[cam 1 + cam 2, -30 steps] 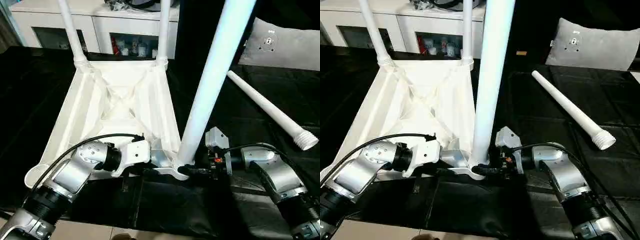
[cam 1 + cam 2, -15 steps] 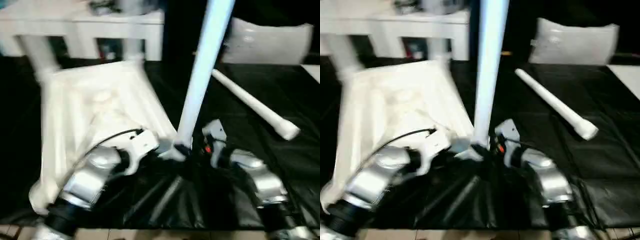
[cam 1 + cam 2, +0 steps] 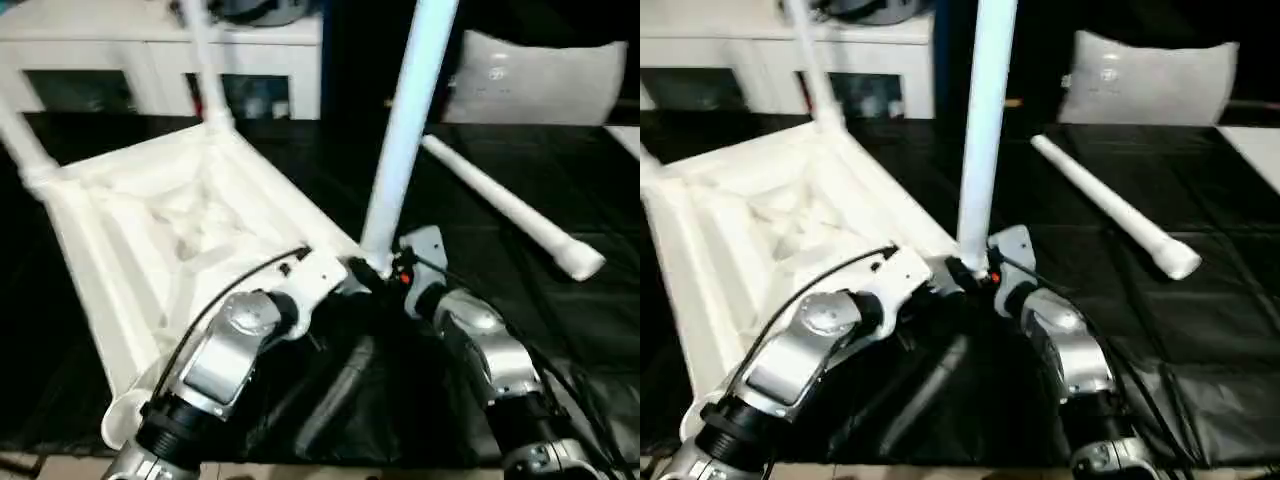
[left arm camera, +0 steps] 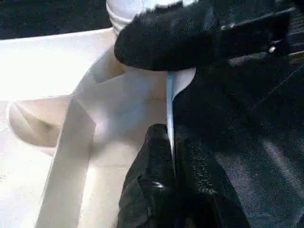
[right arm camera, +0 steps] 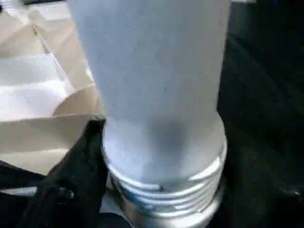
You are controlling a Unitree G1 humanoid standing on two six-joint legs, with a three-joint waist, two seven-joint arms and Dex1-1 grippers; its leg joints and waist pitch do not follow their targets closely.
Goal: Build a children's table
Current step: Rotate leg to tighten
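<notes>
Head views: You see the table top (image 3: 170,225) lying upside down on the black counter (image 3: 560,330), now turned so that its near corner points between your two arms; a second ago its near edge ran square across in front of you. Part of that shift is camera motion, but the top has also rotated. Two legs (image 3: 205,60) stand in the far sockets. A third leg (image 3: 405,130) stands upright just ahead of the right hand (image 3: 385,270), at the corner the left hand (image 3: 345,280) holds. The fourth leg (image 3: 510,205) lies loose on the counter, well beyond the right hand, near the grey cushion (image 3: 545,75).

Left wrist view: The left hand's fingers (image 4: 152,185) are pressed together, pinching the thin edge wall of the table top.

Right wrist view: The third leg's threaded end (image 5: 166,190) is still exposed above the socket, with one black finger (image 5: 71,175) beside it. You cannot tell whether the right hand is spread or gripping.

Judgement: the third leg is not fully seated. Continue turning it in before fetching the fourth leg.
</notes>
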